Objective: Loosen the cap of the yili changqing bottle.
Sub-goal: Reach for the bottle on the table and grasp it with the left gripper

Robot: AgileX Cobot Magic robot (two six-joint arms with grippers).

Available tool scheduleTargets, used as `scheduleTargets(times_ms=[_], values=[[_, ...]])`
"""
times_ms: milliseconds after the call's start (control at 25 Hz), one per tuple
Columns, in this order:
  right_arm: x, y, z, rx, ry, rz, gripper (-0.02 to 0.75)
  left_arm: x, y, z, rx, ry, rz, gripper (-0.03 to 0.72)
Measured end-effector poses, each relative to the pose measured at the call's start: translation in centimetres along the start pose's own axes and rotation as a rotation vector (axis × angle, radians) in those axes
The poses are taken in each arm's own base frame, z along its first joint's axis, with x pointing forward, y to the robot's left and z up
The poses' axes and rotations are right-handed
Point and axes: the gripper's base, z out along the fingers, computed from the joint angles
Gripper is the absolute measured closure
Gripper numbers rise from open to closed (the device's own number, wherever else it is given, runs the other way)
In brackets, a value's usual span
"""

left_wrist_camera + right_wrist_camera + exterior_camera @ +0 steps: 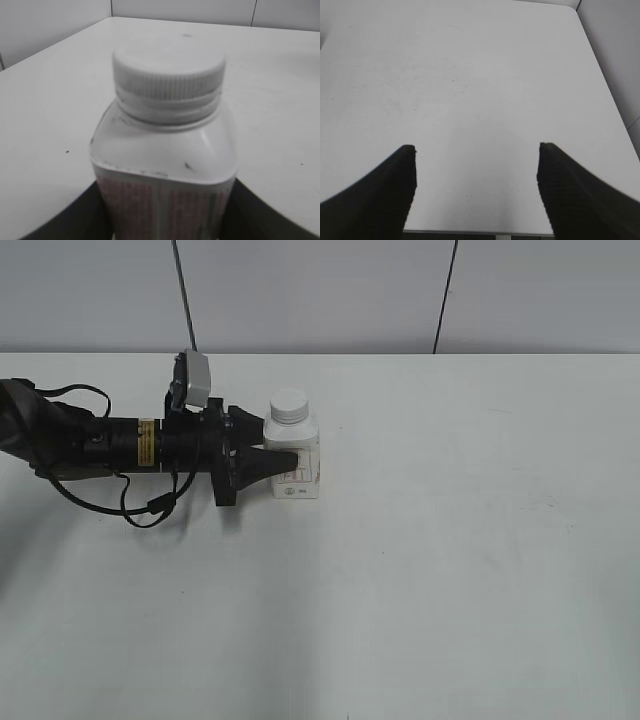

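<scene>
A squarish white plastic bottle with red-printed label stands upright on the smooth white bench, ribbed round cap on. Left gripper jaws clamp its body; right gripper jaws gape apart.

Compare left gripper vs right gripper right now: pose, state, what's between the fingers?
The left gripper is shut on the bottle, fingers on either side of its labelled body; the right gripper is open with only bare table between its fingers. The left gripper reaches in level, low over the table; the right gripper hangs above the table, looking down, unseen in the exterior view. Neither touches the cap. Both have dark fingers.
</scene>
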Motion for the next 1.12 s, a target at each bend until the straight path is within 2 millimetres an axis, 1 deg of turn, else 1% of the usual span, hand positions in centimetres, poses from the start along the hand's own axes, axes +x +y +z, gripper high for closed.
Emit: scheduleTargets(times_ms=[80, 160, 240, 360, 520, 600, 800, 960, 1120], values=[[-0.1, 0.0, 0.0, 0.000, 0.003, 0.000, 0.146, 0.0, 0.0, 0.0, 0.001, 0.000, -0.001, 0.333], [-0.6, 0.0, 0.6, -0.018, 0.042, 0.007, 0.146, 0.1, 0.0, 0.0, 0.000, -0.001, -0.002, 0.333], [-1.7, 0.0, 1.7, -0.048, 0.112, 0.020, 0.146, 0.1, 0.0, 0.0, 0.001, -0.002, -0.005, 0.336], [-4.1, -0.1, 4.2, -0.092, 0.248, 0.042, 0.146, 0.2, -0.1, 0.1, 0.005, -0.006, -0.006, 0.336], [-7.9, -0.5, 8.6, -0.124, 0.434, 0.055, 0.146, 0.2, -0.1, 0.1, 0.025, 0.002, 0.008, 0.337], [-9.6, -0.7, 11.6, -0.139, 0.535, 0.060, 0.146, 0.2, -0.3, 0.1, 0.040, 0.004, 0.014, 0.337], [-13.3, -1.3, 17.5, -0.181, 0.664, 0.004, 0.146, 0.2, -0.4, 0.0, 0.060, 0.009, 0.022, 0.338], [-14.9, -1.5, 22.2, -0.220, 0.765, -0.041, 0.155, 0.2, -0.6, 0.0, 0.078, 0.013, 0.029, 0.339], [-16.4, -1.5, 25.8, -0.270, 0.810, -0.079, 0.214, 0.3, -0.6, 0.0, 0.086, 0.014, 0.031, 0.340]])
